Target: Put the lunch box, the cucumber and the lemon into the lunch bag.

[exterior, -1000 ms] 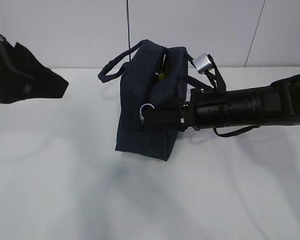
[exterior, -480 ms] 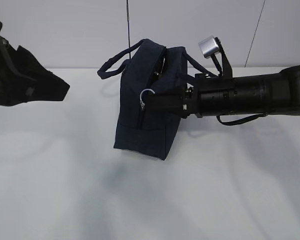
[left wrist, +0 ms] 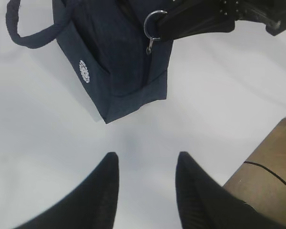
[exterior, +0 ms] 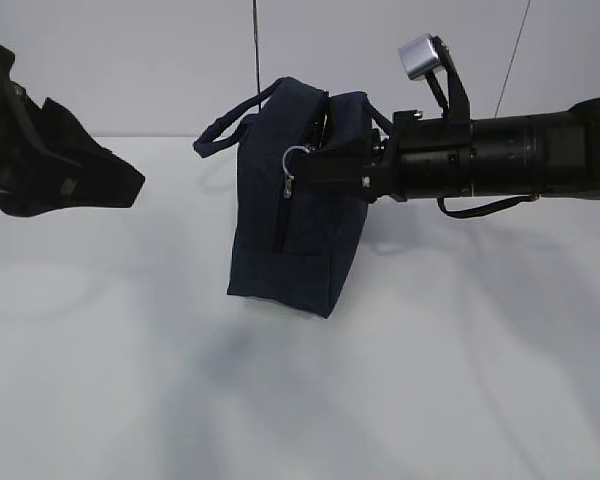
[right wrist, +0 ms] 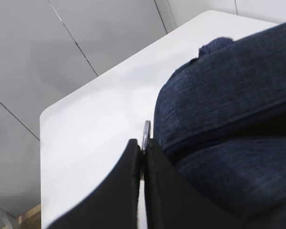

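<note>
The dark navy lunch bag [exterior: 280, 235] stands upright on the white table, its round white logo [left wrist: 86, 71] facing my left wrist camera. My right gripper [exterior: 308, 168] reaches in from the right and is shut on the silver ring pull [exterior: 294, 156] of the zipper, high on the bag's side. In the right wrist view the ring pull [right wrist: 146, 131] sits pinched between the closed fingertips [right wrist: 136, 148], beside the bag fabric [right wrist: 238, 119]. My left gripper [left wrist: 147, 160] hangs open and empty over bare table, short of the bag [left wrist: 119, 57]. The lunch box, cucumber and lemon are hidden.
A padded loop handle [exterior: 220, 135] sticks out to the bag's left. The white table [exterior: 430, 380] ends at a rounded far corner [right wrist: 45, 114]. A brown wooden surface with a thin cable [left wrist: 271, 181] lies beyond the table edge. My left gripper [exterior: 125, 185] hovers at far left.
My right gripper has risen along the bag's side with the ring pull in it, carrying the zipper from around the middle of the side to its upper part. The left arm has hardly moved.
</note>
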Robot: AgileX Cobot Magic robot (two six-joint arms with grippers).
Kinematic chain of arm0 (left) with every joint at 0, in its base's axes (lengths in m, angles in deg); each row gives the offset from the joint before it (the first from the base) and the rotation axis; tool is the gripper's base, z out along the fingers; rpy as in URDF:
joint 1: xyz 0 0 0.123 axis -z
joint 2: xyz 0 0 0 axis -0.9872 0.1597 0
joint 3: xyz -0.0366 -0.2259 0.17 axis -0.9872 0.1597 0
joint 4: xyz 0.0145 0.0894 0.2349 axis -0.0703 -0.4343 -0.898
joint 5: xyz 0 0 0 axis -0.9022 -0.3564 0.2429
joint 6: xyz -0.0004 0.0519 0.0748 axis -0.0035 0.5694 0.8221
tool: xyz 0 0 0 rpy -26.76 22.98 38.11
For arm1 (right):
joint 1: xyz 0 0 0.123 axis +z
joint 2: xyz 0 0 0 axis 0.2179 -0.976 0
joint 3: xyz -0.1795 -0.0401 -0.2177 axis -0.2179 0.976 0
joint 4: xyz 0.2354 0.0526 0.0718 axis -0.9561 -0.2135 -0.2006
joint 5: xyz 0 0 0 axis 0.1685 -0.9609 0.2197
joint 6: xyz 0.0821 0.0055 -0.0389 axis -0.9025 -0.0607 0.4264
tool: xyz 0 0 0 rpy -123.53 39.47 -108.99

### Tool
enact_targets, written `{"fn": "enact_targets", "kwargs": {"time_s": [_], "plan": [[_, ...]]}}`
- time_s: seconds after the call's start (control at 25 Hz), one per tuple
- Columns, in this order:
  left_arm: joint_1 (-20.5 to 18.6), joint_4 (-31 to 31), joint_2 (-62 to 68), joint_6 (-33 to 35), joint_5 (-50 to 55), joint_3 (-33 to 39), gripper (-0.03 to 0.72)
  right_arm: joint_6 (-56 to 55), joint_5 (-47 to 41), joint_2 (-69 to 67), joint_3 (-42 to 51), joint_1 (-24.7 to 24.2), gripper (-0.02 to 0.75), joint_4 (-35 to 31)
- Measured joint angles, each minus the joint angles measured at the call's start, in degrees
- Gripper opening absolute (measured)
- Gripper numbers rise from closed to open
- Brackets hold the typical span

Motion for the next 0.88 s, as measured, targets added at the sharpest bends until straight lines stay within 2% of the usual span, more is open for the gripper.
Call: {"fn": "enact_targets", "kwargs": {"time_s": [0.36, 0.88], "plan": [[0.00, 0.90, 0.12, 0.00, -0.36, 0.00, 0.267, -0.40, 2.46, 0.00, -0.93, 0.00, 0.000, 0.00], [0.00, 0.28, 10.06, 0.00, -9.64, 0.00, 0.278, -0.50, 2.49, 0.00, -0.93, 0.00, 0.000, 0.00]]}}
